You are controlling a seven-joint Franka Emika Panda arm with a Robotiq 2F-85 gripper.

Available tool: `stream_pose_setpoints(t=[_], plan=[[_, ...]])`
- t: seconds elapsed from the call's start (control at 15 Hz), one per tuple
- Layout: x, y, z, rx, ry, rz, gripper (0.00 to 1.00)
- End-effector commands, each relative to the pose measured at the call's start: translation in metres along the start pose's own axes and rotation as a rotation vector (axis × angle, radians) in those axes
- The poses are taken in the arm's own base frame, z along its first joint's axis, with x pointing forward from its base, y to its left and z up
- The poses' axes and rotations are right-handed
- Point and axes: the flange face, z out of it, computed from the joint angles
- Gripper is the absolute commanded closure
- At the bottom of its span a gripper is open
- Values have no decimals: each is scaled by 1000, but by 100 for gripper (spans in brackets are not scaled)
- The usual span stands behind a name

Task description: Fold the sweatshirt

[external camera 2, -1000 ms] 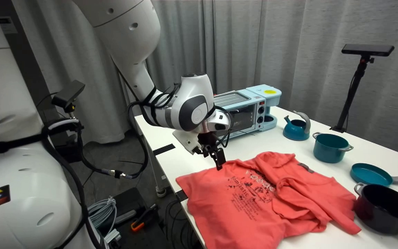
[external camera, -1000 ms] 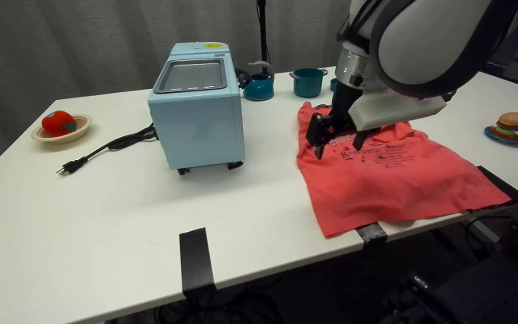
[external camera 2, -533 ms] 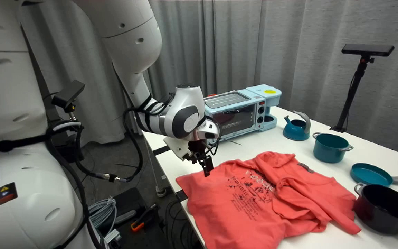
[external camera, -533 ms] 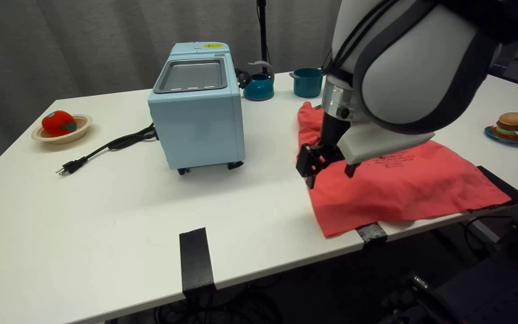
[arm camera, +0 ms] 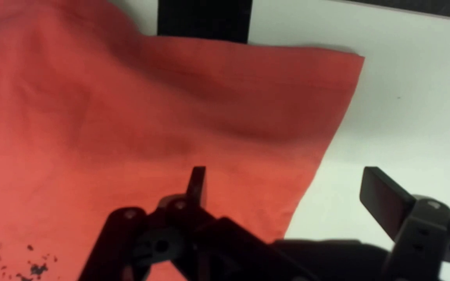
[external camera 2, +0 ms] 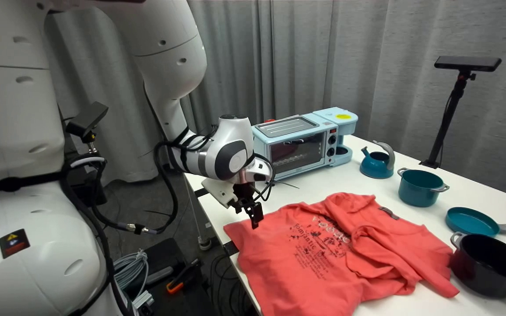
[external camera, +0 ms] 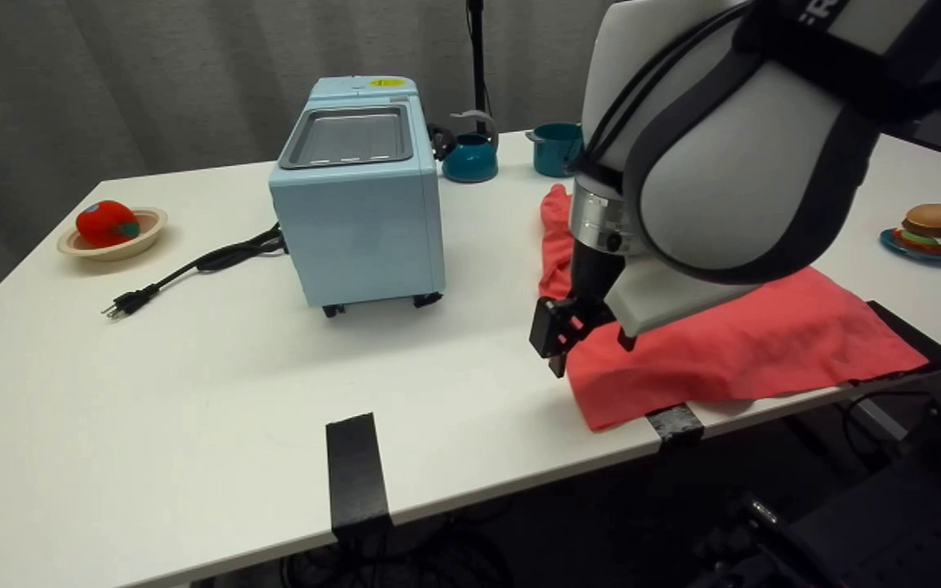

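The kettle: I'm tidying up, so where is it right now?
In an exterior view, the kettle stands in the right half, on the white table between the blue toaster oven and the teal pot.

The sweatshirt (external camera 2: 336,259) is coral-red with dark lettering (external camera 2: 316,241), the toaster oven (external camera: 360,212) pale blue.

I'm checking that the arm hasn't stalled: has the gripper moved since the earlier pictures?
Yes. In an exterior view, the gripper has moved down the picture and slightly left, its tips now lower there than the toaster oven.
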Motion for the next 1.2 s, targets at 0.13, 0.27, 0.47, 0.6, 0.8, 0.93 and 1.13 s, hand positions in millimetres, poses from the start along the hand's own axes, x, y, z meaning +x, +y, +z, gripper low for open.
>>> stream_pose_setpoints(t=[0.13,0.27,0.47,0.6,0.8,0.93,1.13], plan=[[16,7,6,-1,-10,-15,21],[18,9,7,-6,-14,-8,30],[21,12,8,-16,-19,1,56],[22,14,8,-24,-21,8,51],[24,18,8,-36,-17,21,78],[25,20,8,-38,-14,31,95],[25,21,8,-42,-10,46,100]])
